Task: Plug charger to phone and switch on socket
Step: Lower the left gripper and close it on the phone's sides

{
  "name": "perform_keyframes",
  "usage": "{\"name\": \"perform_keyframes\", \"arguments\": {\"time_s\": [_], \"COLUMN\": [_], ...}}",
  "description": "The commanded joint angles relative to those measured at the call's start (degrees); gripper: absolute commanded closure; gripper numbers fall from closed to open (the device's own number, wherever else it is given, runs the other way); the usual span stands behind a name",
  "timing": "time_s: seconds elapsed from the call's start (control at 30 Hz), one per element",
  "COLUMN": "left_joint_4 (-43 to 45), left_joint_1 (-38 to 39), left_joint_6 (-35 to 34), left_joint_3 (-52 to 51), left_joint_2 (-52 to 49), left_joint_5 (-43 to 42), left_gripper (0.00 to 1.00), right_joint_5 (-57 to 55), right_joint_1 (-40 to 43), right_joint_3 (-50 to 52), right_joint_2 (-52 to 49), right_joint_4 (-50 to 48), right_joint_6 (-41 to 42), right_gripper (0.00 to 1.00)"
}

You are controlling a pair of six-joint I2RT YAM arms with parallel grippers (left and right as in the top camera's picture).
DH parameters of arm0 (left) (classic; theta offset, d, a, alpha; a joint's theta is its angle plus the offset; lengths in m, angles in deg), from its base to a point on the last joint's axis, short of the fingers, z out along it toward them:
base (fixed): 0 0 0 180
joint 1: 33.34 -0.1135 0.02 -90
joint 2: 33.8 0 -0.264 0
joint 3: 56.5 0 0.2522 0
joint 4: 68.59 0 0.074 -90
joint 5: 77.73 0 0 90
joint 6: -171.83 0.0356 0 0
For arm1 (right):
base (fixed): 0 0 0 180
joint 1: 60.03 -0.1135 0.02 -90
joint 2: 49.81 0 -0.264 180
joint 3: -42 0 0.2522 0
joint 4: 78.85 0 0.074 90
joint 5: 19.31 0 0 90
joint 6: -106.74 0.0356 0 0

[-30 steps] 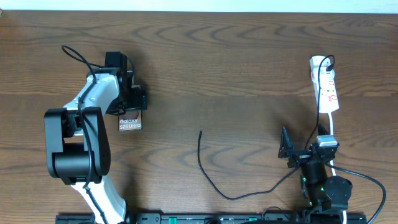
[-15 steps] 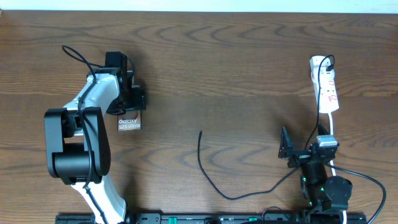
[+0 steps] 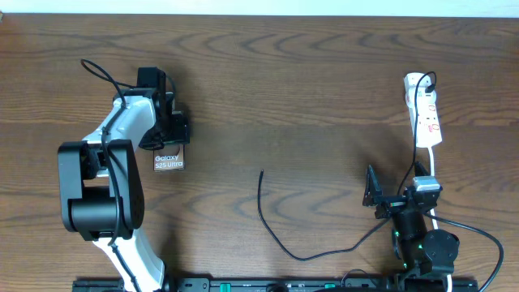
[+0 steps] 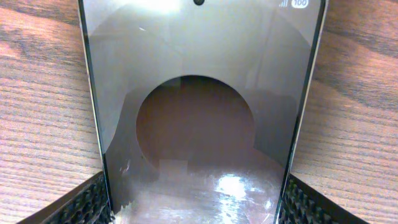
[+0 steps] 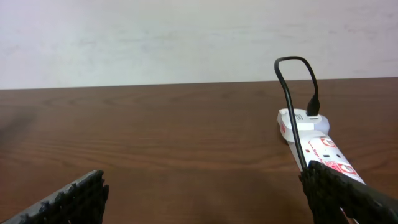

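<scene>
Left wrist view puts us right at the left gripper: its two ribbed pads sit in the bottom corners, one at each long edge of the phone, so the jaws stand astride it. We cannot tell whether they press on the edges or only flank them. The glossy screen fills most of the frame, with a dark round patch in the middle and glare along its lower part. The phone's near end is cut off by the frame, and bare wood shows on both sides. From overhead, the arm covers most of the phone, leaving only its lettered end sticking out toward the robot. The left part of the table around it is bare. The right gripper hangs wide open with nothing between its pads, well above the near right edge of the table. The socket lies just beyond it along the right side, and from that wrist most of it shows, only its near end hidden behind the right pad. A black lead is plugged in at the far end. We cannot make out the switches. The charger curls over the open middle of the table, with its free end well apart from the phone and from both grippers. Its small plug is too tiny to read.
</scene>
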Motion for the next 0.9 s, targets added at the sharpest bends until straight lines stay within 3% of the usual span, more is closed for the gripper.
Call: {"name": "perform_keyframes", "arguments": {"time_s": [0.0,0.5,0.87], "left_joint_4": [-0.48,-0.48,-0.48], "left_joint_1": [0.13,0.13,0.13], "left_joint_6": [0.74,0.74,0.72], "left_joint_3": [-0.24,-0.24,-0.24], "left_joint_2": [-1.36,-1.36,-1.36], "left_joint_5": [0.55,0.55,0.55], "left_gripper": [0.27,0.31,0.41], "right_joint_5": [-0.22,-0.22,-0.22], "right_joint_1": [-0.55,-0.55,-0.55], "right_joint_3": [0.09,0.09,0.09], "right_joint_2": [0.31,0.31,0.31], "right_joint_4": [0.24,0.24,0.24], "right_joint_6": [-0.7,-0.7,-0.7], "right_gripper": [0.01,0.01,0.01]}}
